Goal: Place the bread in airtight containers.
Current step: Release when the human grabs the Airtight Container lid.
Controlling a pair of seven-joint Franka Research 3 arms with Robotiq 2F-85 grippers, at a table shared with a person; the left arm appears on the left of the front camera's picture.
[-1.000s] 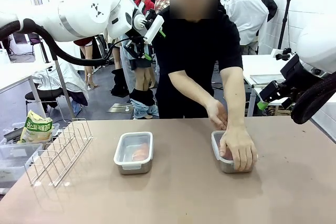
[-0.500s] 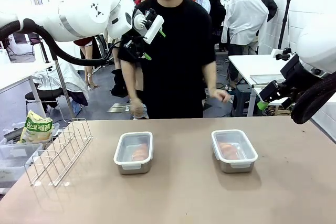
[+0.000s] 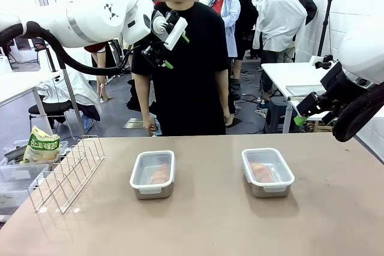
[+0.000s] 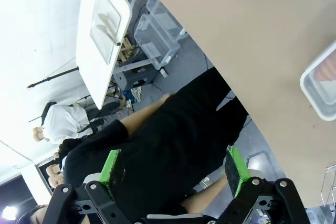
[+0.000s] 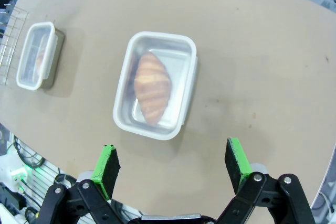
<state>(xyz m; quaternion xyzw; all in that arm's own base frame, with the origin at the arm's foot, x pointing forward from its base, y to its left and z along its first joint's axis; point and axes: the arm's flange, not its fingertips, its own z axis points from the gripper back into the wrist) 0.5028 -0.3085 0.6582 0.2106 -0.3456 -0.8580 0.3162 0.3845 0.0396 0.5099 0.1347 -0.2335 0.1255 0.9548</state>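
Note:
Two airtight containers stand on the brown table, the left one (image 3: 153, 174) and the right one (image 3: 267, 172), each with a clear lid on top. A piece of bread shows through each lid, one in the left tin (image 3: 159, 174) and one in the right tin (image 3: 262, 172). My left gripper (image 3: 178, 51) hangs open high above the table's far side. My right gripper (image 3: 300, 117) hovers open at the right, above the table. From the right wrist, the open gripper (image 5: 171, 166) looks down on a lidded container (image 5: 156, 85) with a croissant (image 5: 152, 87) in it. The left wrist's gripper (image 4: 173, 169) stands open.
A wire rack (image 3: 66, 172) lies at the table's left edge, beside a snack bag (image 3: 41, 147) and plastic bins (image 3: 12, 178). A person in a black shirt (image 3: 180, 76) stands at the far side, hands off the table. A white side table (image 3: 300, 76) stands at the back right.
The person lifted both hands off the right container and straightened up, stepping back from the table. Both arms stay still.

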